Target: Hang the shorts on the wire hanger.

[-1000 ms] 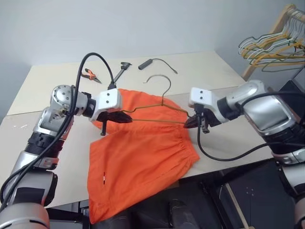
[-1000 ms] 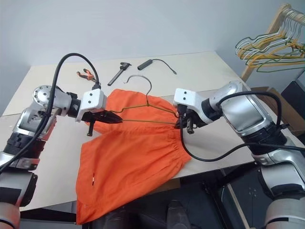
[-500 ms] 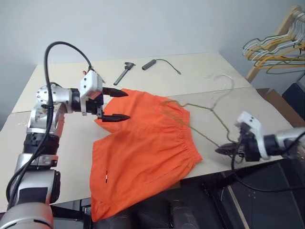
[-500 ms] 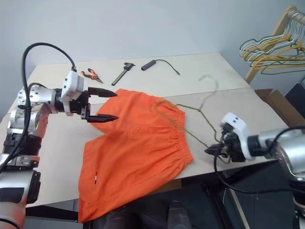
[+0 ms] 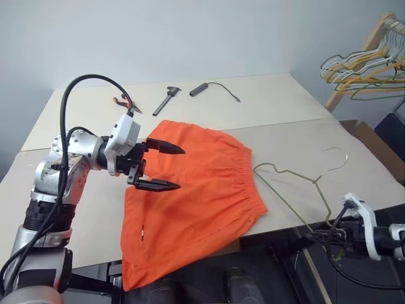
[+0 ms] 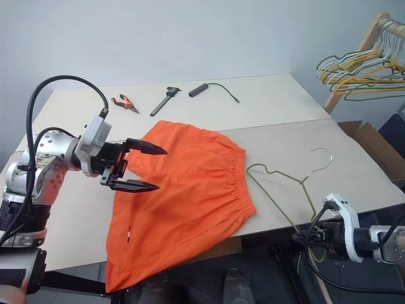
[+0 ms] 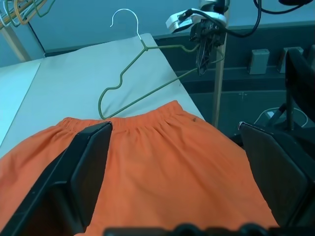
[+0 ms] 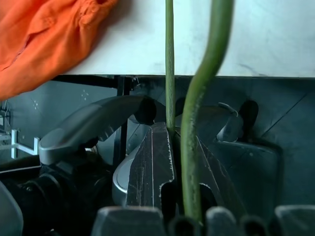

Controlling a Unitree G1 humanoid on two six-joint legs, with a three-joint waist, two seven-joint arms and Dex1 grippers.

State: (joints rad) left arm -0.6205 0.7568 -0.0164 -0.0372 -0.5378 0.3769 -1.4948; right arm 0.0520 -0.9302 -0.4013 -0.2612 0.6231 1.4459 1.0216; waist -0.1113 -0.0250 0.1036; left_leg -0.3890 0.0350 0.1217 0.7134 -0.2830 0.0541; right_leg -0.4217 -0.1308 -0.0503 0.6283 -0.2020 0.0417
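The orange shorts (image 5: 196,183) lie flat on the table (image 5: 285,114), one leg hanging over the front edge. Just right of their waistband lies the wire hanger (image 5: 314,181), hook pointing to the far right. My left gripper (image 5: 180,168) hovers open over the left part of the shorts with nothing in it. In the left wrist view the shorts (image 7: 162,162) spread between its fingers (image 7: 83,172). My right gripper (image 5: 319,236) is below the table's front edge, shut on the hanger's near corner; the right wrist view shows the wire (image 8: 169,73) pinched in its jaws.
Orange-handled pliers (image 5: 121,101), a black tool (image 5: 166,98) and a black handle with a cable (image 5: 201,88) lie at the table's far side. A wooden rack with coloured hangers (image 5: 364,63) stands at the right, a cardboard box (image 5: 373,142) below it.
My left gripper let go of the hanger, opened and drew back over the shorts. My right gripper pulled the hanger off the shorts, rightward and down past the table's front edge.
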